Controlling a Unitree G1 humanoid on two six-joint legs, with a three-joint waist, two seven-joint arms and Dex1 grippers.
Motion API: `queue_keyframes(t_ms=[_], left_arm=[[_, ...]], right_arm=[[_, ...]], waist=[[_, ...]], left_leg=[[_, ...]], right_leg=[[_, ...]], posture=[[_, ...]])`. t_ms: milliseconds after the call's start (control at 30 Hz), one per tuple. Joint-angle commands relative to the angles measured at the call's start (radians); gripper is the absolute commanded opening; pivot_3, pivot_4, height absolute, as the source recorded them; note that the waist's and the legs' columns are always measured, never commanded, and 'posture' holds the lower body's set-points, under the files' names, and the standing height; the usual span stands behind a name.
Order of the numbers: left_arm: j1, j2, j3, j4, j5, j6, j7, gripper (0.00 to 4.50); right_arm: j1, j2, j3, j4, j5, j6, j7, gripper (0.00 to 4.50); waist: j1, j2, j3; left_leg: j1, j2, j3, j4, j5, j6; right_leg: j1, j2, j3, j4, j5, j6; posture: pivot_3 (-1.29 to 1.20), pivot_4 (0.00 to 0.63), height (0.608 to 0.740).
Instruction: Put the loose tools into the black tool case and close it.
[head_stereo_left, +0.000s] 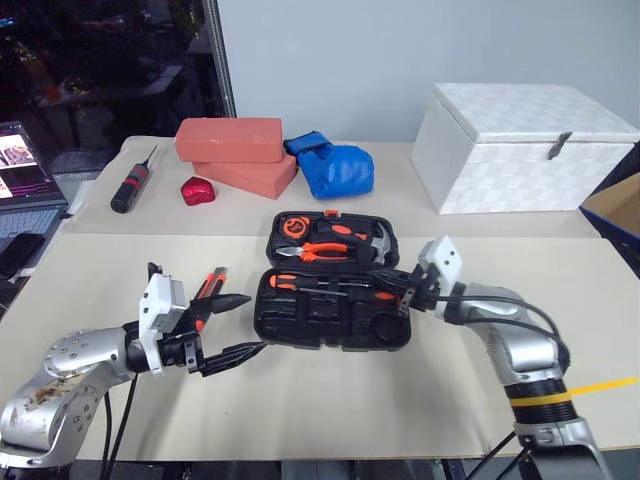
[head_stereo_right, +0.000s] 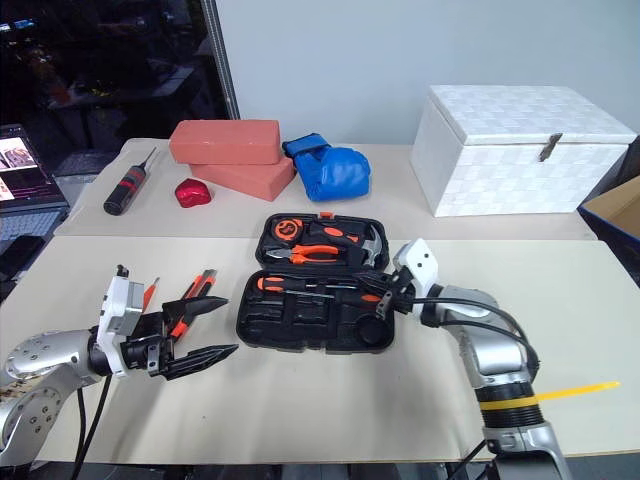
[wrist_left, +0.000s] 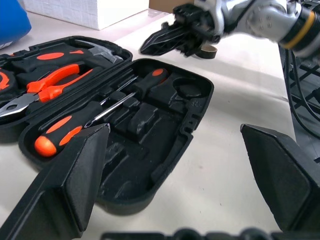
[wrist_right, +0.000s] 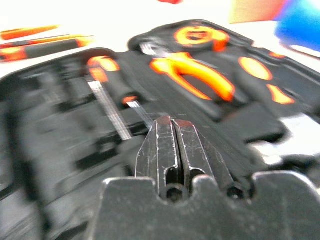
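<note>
Two screwdrivers (wrist_left: 100, 107) already bedded lengthwise in the open black tool case (head_stereo_left: 330, 310) mid-tabletop, loose orange-and-black tools (head_stereo_right: 195, 297) left just off its left end, beside the wide-spread left gripper (head_stereo_right: 205, 328); right gripper (head_stereo_left: 410, 292), fingers together, at the right end.

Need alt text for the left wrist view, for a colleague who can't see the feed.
An open black tool case lies on the pale table, two orange-and-black screwdrivers seated in its near half and pliers in the far half. The left pincer's black fingers frame the view, spread wide, and the right pincer hovers shut beyond the case.
</note>
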Motion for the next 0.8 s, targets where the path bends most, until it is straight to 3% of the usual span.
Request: queue_keyframes(t_ms=[33,167,267,400,500,600,667,800], left_arm=[[-0.010,-0.009,-0.004,-0.004,0.011,-0.032,0.007,4.50],[-0.005,-0.011,0.003,0.009,0.026,-0.046,0.011,4.50],[0.028,-0.019,0.017,0.018,0.057,-0.072,0.039,4.50],[0.064,-0.044,0.046,0.039,0.084,-0.103,0.090,4.50],[0.121,-0.070,0.088,-0.018,0.070,-0.078,0.161,4.50],[0.143,-0.064,0.111,-0.027,0.067,-0.079,0.169,4.50],[0.151,-0.066,0.119,-0.028,0.062,-0.078,0.173,4.50],[0.183,-0.071,0.130,-0.069,0.051,-0.070,0.188,4.50]], right_arm=[[-0.012,-0.062,0.162,0.026,-0.179,-0.046,0.001,0.02],[-0.012,-0.139,0.276,0.030,-0.261,-0.080,0.083,0.02],[-0.036,-0.190,0.332,0.039,-0.361,-0.218,0.087,0.02],[-0.063,-0.163,0.318,0.063,-0.405,-0.280,0.018,0.02],[-0.063,-0.137,0.242,-0.009,-0.336,-0.302,0.000,0.02],[-0.082,-0.099,0.205,-0.082,-0.245,-0.205,0.043,0.02],[-0.109,-0.028,0.170,-0.122,-0.147,-0.030,0.037,0.02],[-0.082,0.010,0.205,-0.137,-0.166,0.047,0.012,0.02]], waist=[[0.000,0.000,0.000],[0.004,-0.001,-0.002],[0.007,-0.001,-0.002],[0.007,-0.003,-0.003],[0.004,-0.004,-0.003],[0.000,-0.004,-0.002],[0.000,-0.004,-0.002],[0.003,-0.003,-0.002]], left_leg=[[0.000,0.000,0.000,0.000,0.000,0.000],[0.003,0.000,0.000,0.000,0.000,0.000],[0.008,0.000,-0.001,0.000,0.000,0.000],[0.008,0.000,-0.001,-0.002,-0.001,0.000],[0.008,0.000,-0.001,-0.002,0.000,0.000],[0.008,0.000,-0.001,-0.002,0.000,0.000],[0.008,0.001,-0.001,-0.002,0.000,0.000],[0.008,0.001,-0.001,-0.002,0.000,0.000]], right_leg=[[0.000,0.000,0.000,0.000,0.000,0.000],[0.003,0.000,0.000,-0.001,0.000,0.000],[0.010,-0.001,-0.001,-0.003,-0.003,0.001],[0.011,-0.001,-0.001,-0.005,-0.004,0.001],[0.010,-0.001,-0.001,-0.004,-0.003,0.001],[0.009,-0.001,-0.001,-0.003,-0.003,0.001],[0.009,0.000,-0.001,-0.002,-0.003,0.000],[0.009,0.000,-0.001,-0.001,-0.002,-0.001]], posture=[[0.00,0.150,0.740],[0.00,0.150,0.740],[0.00,0.150,0.740],[0.00,0.150,0.740],[0.00,0.150,0.740],[0.00,0.150,0.740],[0.00,0.150,0.740],[0.00,0.150,0.740]])
